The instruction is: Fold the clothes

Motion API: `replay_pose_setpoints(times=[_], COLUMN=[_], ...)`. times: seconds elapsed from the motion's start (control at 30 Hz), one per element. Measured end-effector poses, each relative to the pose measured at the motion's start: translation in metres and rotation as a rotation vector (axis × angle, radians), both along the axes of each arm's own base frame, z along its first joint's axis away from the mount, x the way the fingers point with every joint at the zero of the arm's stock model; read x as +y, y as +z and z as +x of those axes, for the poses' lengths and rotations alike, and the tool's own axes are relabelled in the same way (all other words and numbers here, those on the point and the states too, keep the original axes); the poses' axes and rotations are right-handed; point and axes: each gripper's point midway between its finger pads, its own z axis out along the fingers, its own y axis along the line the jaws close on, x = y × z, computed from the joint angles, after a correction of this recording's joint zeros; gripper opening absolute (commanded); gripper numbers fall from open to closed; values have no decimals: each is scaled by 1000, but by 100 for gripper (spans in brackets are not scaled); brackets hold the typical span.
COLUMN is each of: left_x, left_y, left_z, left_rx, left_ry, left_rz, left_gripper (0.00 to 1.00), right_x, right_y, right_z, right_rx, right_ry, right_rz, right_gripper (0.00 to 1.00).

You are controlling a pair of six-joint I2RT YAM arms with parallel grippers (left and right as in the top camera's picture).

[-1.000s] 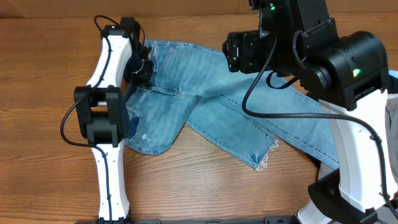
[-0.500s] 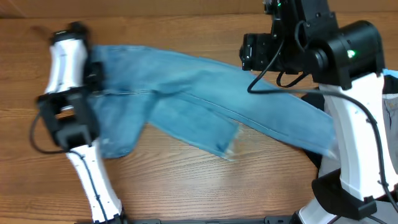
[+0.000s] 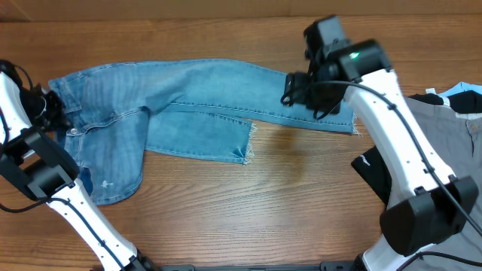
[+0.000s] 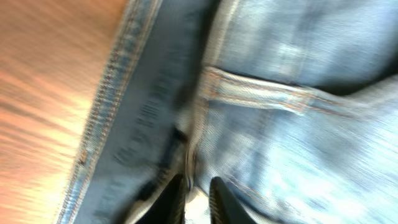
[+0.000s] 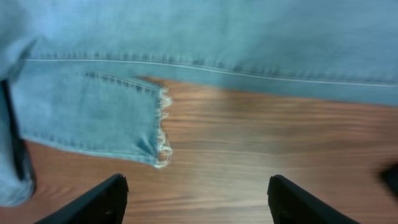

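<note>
The clothes are light-blue jeans (image 3: pixel 203 94) lying flat across the table, waist at the left and legs running right. The near leg ends in a frayed hem (image 3: pixel 245 148); the far leg reaches to the right (image 3: pixel 331 119). My left gripper (image 3: pixel 47 111) sits at the waist's left edge. In the left wrist view, the left gripper (image 4: pixel 198 194) has its fingers nearly together with a pale fold of the waistband (image 4: pixel 155 99) pinched between them. My right gripper (image 3: pixel 299 92) hovers over the far leg. In the right wrist view, the right gripper (image 5: pixel 197 190) is wide open over bare wood, beside the frayed hem (image 5: pixel 161 134).
A grey garment (image 3: pixel 444 139) and a black one (image 3: pixel 373 169) lie at the right edge, with a light-blue item (image 3: pixel 465 92) behind them. Bare wooden tabletop (image 3: pixel 256 211) fills the front.
My left arm swung far to the left, dragging the waist with it. The jeans slid to the left and turned straighter across the table. The right arm reached out over the far leg.
</note>
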Motion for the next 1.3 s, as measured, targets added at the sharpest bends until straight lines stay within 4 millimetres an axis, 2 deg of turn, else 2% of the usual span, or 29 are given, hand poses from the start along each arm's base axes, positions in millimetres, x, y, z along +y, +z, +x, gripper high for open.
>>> replay_pose_setpoints(times=[0.17, 0.23, 0.37, 0.43, 0.53, 0.63, 0.73, 0.9, 1.03, 1.17, 1.2, 1.27, 1.3], left_x=[-22, -30, -48, -60, -84, -114, -132, -158, -165, -171, -173, -175, -176], left_y=[39, 63, 132, 173, 230, 270, 286, 303, 321, 340, 344, 349, 352], left_z=[19, 23, 28, 26, 19, 9, 3, -12, -23, -36, -38, -42, -44], left_rx=[-97, -140, -265, -339, -448, -523, -554, -566, -605, -653, -662, -677, -684], left_ry=[-50, -67, -118, -145, -192, -244, -281, -325, -334, -339, -342, -343, -344], left_rz=[-39, -26, 47, 91, 153, 184, 192, 187, 202, 226, 230, 237, 241], left_gripper=[27, 30, 36, 41, 45, 55, 56, 56, 59, 61, 61, 62, 62], right_x=[28, 43, 68, 78, 96, 113, 123, 119, 119, 132, 135, 142, 146], right_y=[-48, -66, -96, -110, -122, -132, -140, -162, -165, -162, -165, -170, -171], right_z=[-13, -21, -39, -49, -54, -61, -73, -89, -81, -67, -67, -68, -69], right_rx=[74, 93, 124, 136, 110, 87, 102, 145, 119, 69, 70, 82, 88], right_ry=[50, 83, 117, 122, 135, 147, 137, 37, -30, -54, -56, -63, -67], right_rz=[142, 208, 286, 315, 368, 408, 413, 350, 361, 410, 417, 428, 434], right_gripper=[74, 70, 63, 59, 58, 58, 59, 58, 55, 52, 47, 29, 14])
